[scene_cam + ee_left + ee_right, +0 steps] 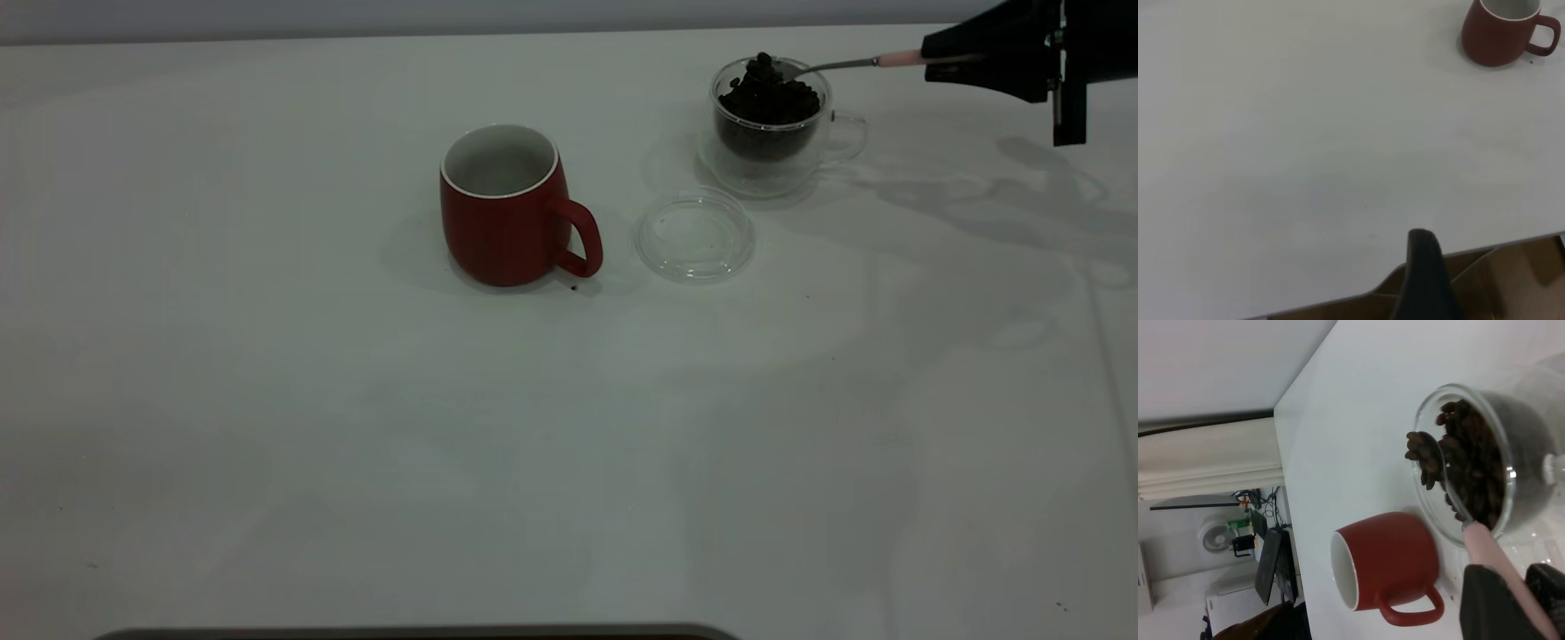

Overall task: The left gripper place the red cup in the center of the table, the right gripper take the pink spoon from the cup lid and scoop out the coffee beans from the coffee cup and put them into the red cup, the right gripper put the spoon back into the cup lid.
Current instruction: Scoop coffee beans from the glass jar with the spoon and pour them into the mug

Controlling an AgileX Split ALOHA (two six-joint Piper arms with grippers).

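Nearest you in the exterior view is bare table (356,462), with a dark strip just showing at its near edge. Past that open stretch the red cup (504,206) stands upright near the middle, its handle toward the lid (695,235), and you can see a small dark speck on the table just by the handle's foot. The lid lies flat, just beside the cup and apart from it, with nothing on it. Behind the lid stands the coffee cup (772,124), heaped with beans (769,96), its loop handle turned toward the right arm. Your right gripper (956,60) hangs above the table at the far right, its jaws clamped on the pink handle of the spoon (853,63); the spoon reaches level across to the coffee cup, and its bowl sits at the top of the heap with beans piled on it. The right wrist view shows that loaded bowl over the glass rim, the red cup standing just beyond. Your left gripper (1425,280) sits back at the table's edge, well apart from the red cup; only one dark finger shows, so you cannot tell how its jaws stand.
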